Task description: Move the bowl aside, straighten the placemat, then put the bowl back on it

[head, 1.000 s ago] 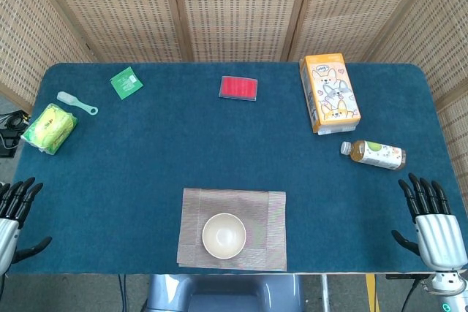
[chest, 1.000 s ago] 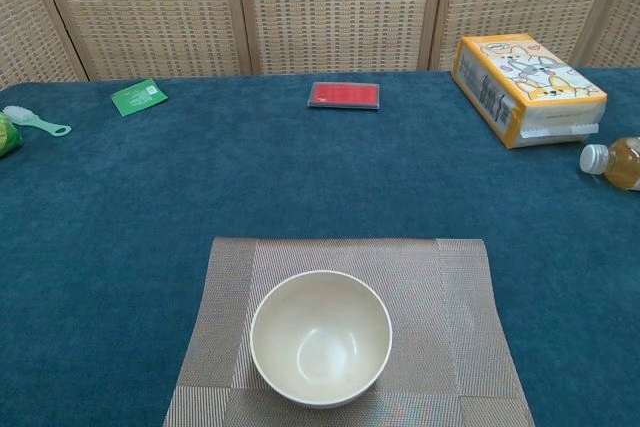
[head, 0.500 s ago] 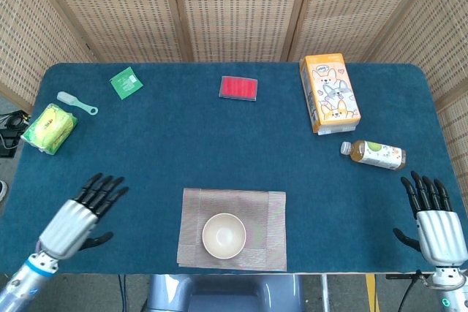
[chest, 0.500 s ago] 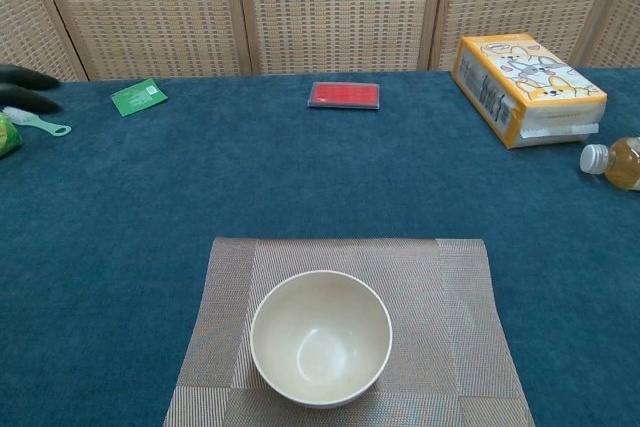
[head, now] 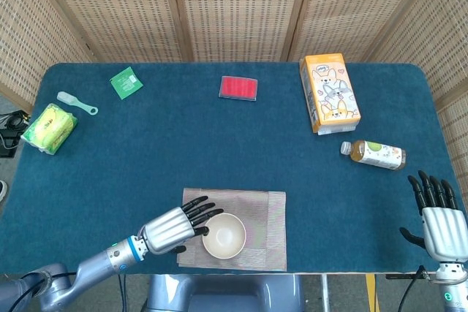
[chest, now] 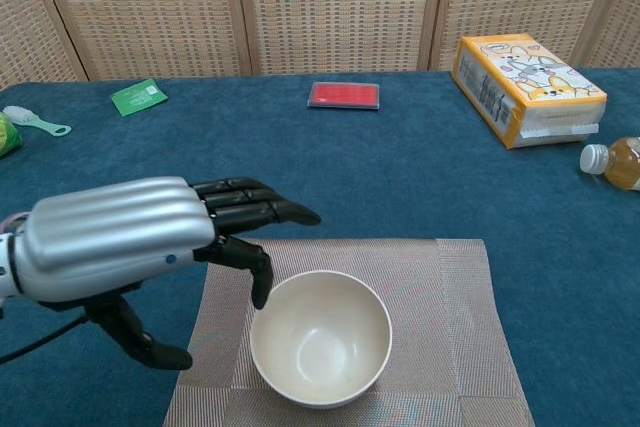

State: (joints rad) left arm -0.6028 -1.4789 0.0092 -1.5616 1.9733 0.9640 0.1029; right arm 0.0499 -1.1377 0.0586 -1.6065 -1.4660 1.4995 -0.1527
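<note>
A cream bowl (head: 224,235) (chest: 320,338) stands upright on a grey woven placemat (head: 269,221) (chest: 452,299) at the table's near edge. The mat's left strip looks folded or skewed. My left hand (head: 175,225) (chest: 130,237) hovers open just left of the bowl, fingers stretched toward its rim, index finger hanging beside the rim; contact is unclear. My right hand (head: 439,217) stays open at the table's near right corner, far from the mat, and does not show in the chest view.
Far side of the blue table: green packet (head: 126,82), red flat box (head: 238,87), orange tissue box (head: 329,92). A lying bottle (head: 374,154) is at the right. A small brush (head: 76,102) and a yellow-green pack (head: 49,127) sit at the left edge.
My left hand has swept from the near left corner rightwards to the bowl's left side. The right hand slid slightly to the right. Bowl and mat have not moved.
</note>
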